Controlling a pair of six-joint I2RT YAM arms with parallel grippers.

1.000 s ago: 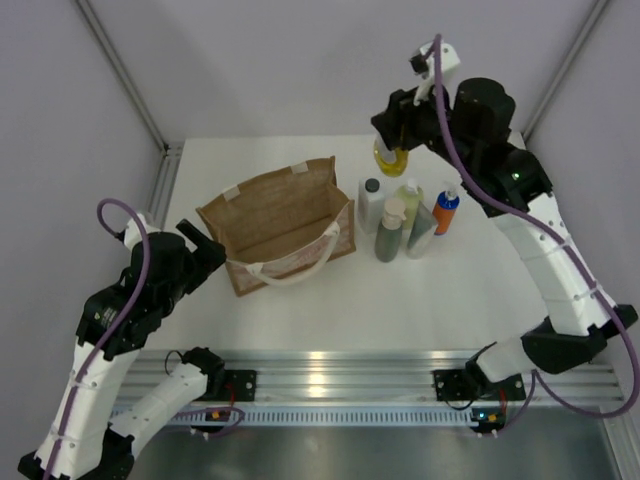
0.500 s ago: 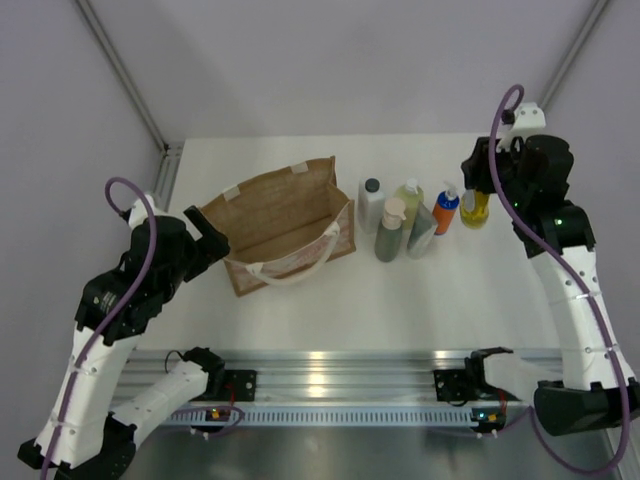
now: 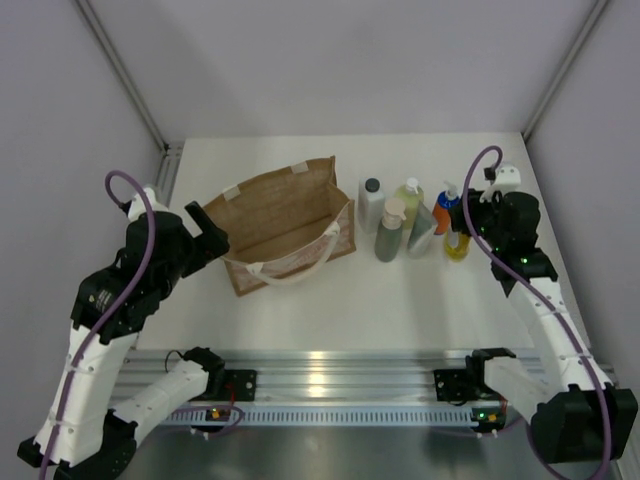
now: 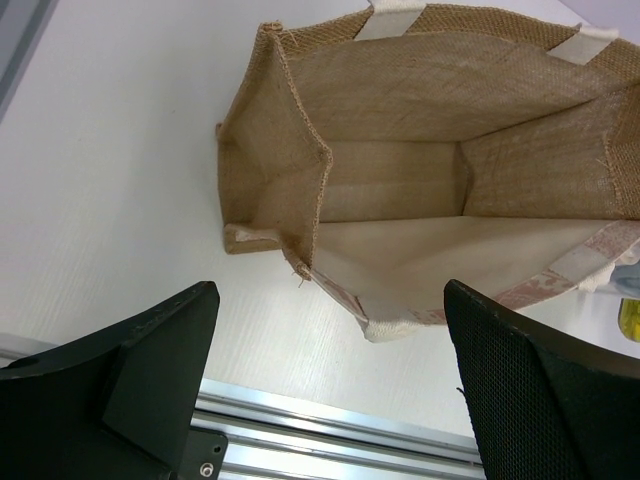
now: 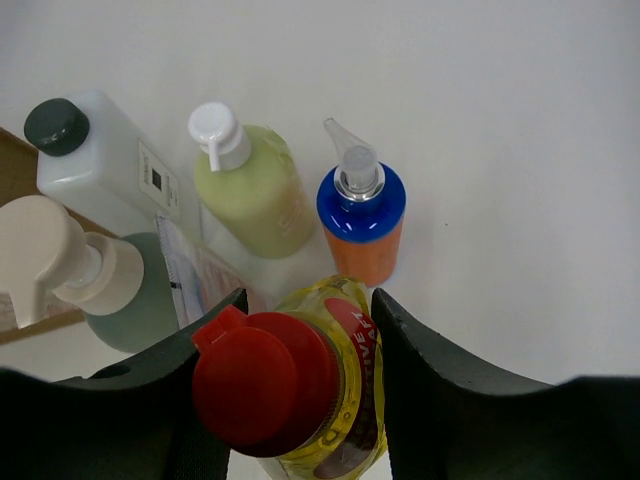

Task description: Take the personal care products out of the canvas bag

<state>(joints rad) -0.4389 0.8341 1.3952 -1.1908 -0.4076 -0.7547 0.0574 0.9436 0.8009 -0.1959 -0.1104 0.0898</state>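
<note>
My right gripper (image 5: 308,305) squeezes the yellow bottle (image 5: 352,400) round its body under the red cap (image 5: 262,385), beside the blue-orange bottle (image 5: 362,225). It looks hard and slippery. Maybe it touches the table (image 5: 520,150); I cannot tell. My left gripper (image 4: 330,310) hangs wide open. Its camera looks inside the canvas bag (image 4: 400,180): nothing there.

Nothing reads clearly: the white bottle's (image 5: 100,160) small label, the yellow bottle's (image 5: 340,400) red label and the bag's (image 4: 400,100) reddish print are all too blurred.
</note>
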